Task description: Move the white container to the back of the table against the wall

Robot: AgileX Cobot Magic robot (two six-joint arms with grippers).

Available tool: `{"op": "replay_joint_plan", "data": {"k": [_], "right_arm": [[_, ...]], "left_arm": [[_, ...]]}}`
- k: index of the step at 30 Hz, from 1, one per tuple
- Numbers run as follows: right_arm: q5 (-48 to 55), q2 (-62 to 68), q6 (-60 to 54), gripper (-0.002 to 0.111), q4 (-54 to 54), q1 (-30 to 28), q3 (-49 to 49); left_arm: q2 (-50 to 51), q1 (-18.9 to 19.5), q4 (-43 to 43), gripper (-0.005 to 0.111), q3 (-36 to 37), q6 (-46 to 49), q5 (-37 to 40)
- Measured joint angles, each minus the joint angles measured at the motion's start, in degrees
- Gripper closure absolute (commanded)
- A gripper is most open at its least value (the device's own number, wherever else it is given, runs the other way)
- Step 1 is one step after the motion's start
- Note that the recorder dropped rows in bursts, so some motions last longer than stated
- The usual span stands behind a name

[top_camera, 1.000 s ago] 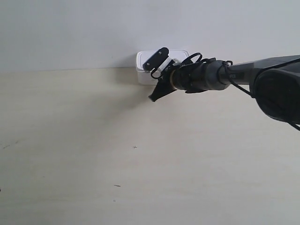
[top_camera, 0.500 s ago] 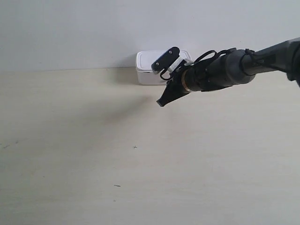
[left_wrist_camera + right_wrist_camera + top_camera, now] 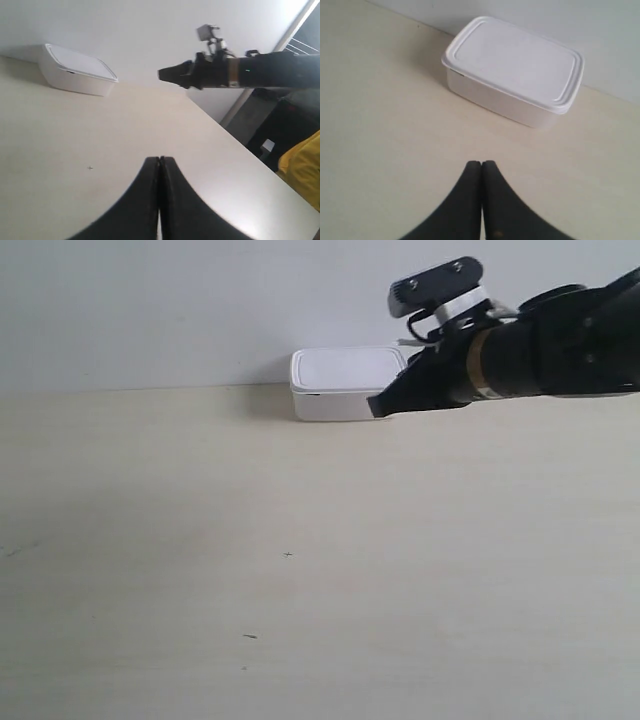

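The white container (image 3: pixel 345 383) sits at the back of the table (image 3: pixel 300 570), its far side against the wall (image 3: pixel 150 310); its lid is on. It also shows in the right wrist view as a white container (image 3: pixel 512 70) and in the left wrist view as a white container (image 3: pixel 77 70). My right gripper (image 3: pixel 378 406) is shut and empty, hanging above the table just to the side of the box, apart from it; its tips (image 3: pixel 481 164) point toward the box. My left gripper (image 3: pixel 159 160) is shut, empty, far from the box.
The table's side edge (image 3: pixel 235 145) drops off beyond the right arm (image 3: pixel 260 70). Dark equipment and something yellow (image 3: pixel 300 165) stand past that edge. Tiny dark specks (image 3: pixel 288 554) mark the tabletop.
The right arm has pulled back from the container, rising and moving toward the exterior view's right; the box, partly hidden before, is now mostly uncovered and has stayed put.
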Motion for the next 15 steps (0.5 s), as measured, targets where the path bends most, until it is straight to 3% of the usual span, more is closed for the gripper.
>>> {"op": "replay_joint_plan", "data": {"k": [6, 15], "right_arm": [[-0.85, -16.37, 0.36, 0.108, 5.82, 0.00, 11.04], [-10.31, -38.68, 0.36, 0.108, 16.62, 0.00, 26.63]], "left_arm": [[0.00, 0.00, 0.12, 0.107, 0.00, 0.21, 2.31], [0.00, 0.00, 5.05, 0.107, 0.00, 0.86, 1.81]]}}
